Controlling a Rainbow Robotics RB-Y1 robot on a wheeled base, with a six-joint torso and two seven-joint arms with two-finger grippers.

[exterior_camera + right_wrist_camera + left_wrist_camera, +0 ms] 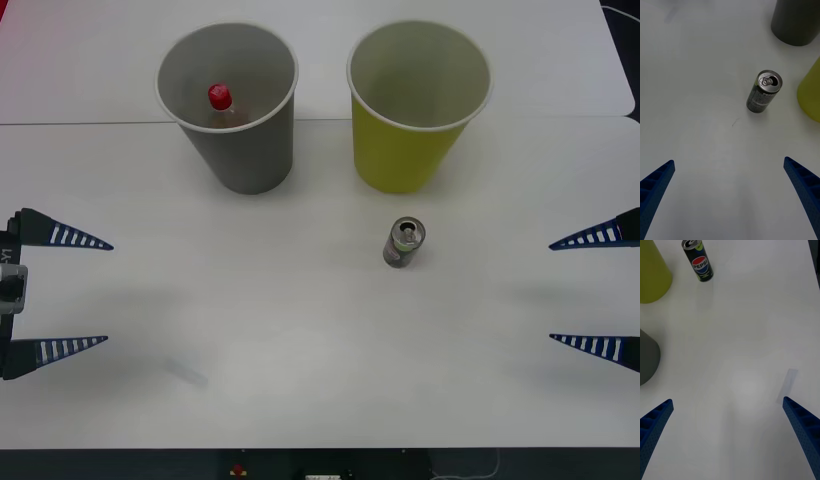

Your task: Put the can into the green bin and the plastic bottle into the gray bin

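The bottle already stands inside the gray bin near the table's far edge, so half the job looks done. The can stands upright just before the green bin, nearer the right gripper. Both it and the left gripper hang spread and empty at the table's side edges.

Can stands upright on the white table, right of centre, silver top w/ opened tab, dark body w/ red-blue logo and green markings. It's just near of the green bin, not touching. Green bin: big yellow-green tapered cup, pale rim, upright, far right. Gray bin same shape, upright, far left, beside the green one, apart. Plastic bottle sits inside gray bin, red cap up, leaning slightly, brownish contents.
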